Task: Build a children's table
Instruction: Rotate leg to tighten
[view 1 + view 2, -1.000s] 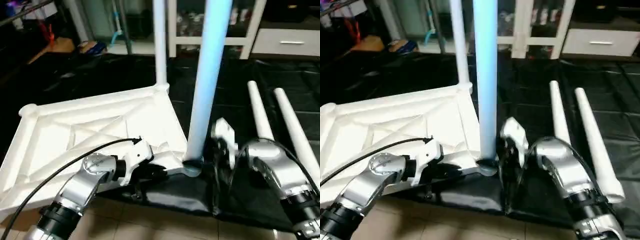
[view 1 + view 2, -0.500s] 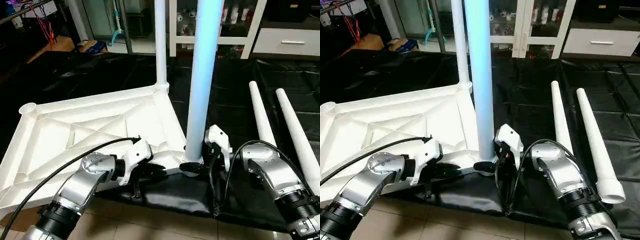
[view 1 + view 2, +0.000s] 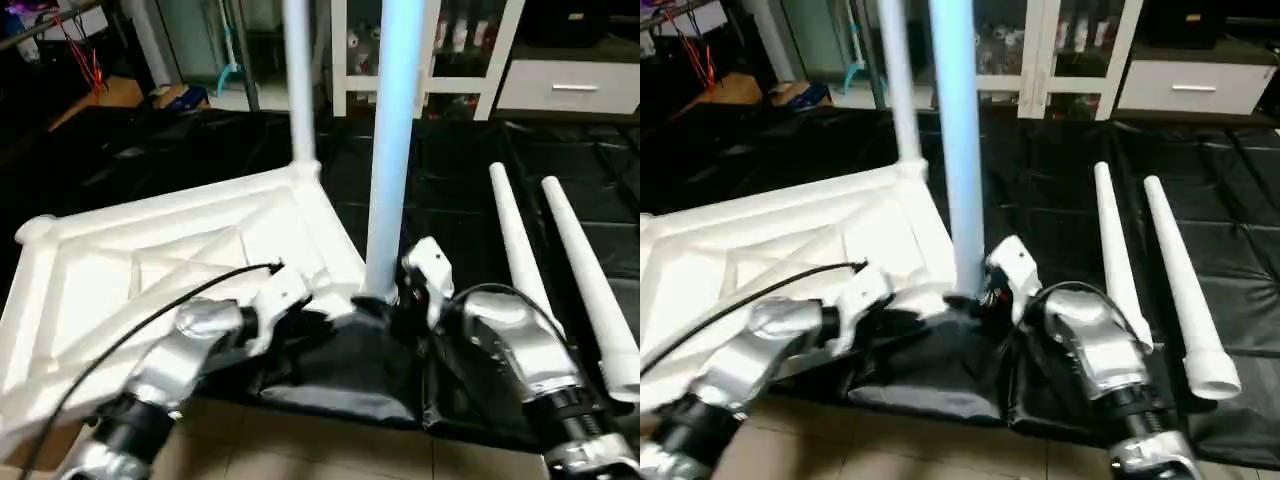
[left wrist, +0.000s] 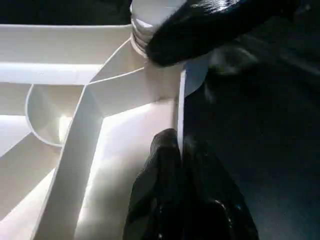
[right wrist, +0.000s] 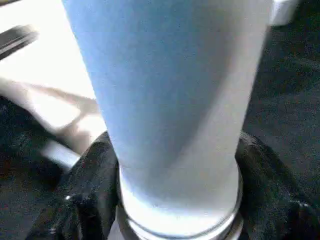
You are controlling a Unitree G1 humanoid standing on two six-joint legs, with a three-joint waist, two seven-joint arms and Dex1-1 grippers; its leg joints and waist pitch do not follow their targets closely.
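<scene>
The white tabletop [image 3: 150, 270] lies upside down on the black sheet, ribs up. One white leg [image 3: 298, 80] stands upright in its far corner socket. A second leg [image 3: 390, 150] stands in the near right corner. My right gripper [image 3: 385, 300] is at this leg's base, and its black fingers [image 5: 92, 200] press on both sides of the tube [image 5: 170, 100]. My left gripper [image 3: 315, 322] is shut on the tabletop's thin edge wall [image 4: 181, 100] right beside that corner socket.
Two loose white legs [image 3: 515, 240] [image 3: 585, 270] lie side by side on the black sheet [image 3: 460, 180] to the right. A white glass-door cabinet [image 3: 470, 50] and a drawer unit [image 3: 570, 85] stand behind. Tiled floor [image 3: 300, 450] runs along the near edge.
My right gripper has moved left to the near leg's base and its fingers have closed in around it. The left gripper keeps its hold. The camera has shifted slightly.
</scene>
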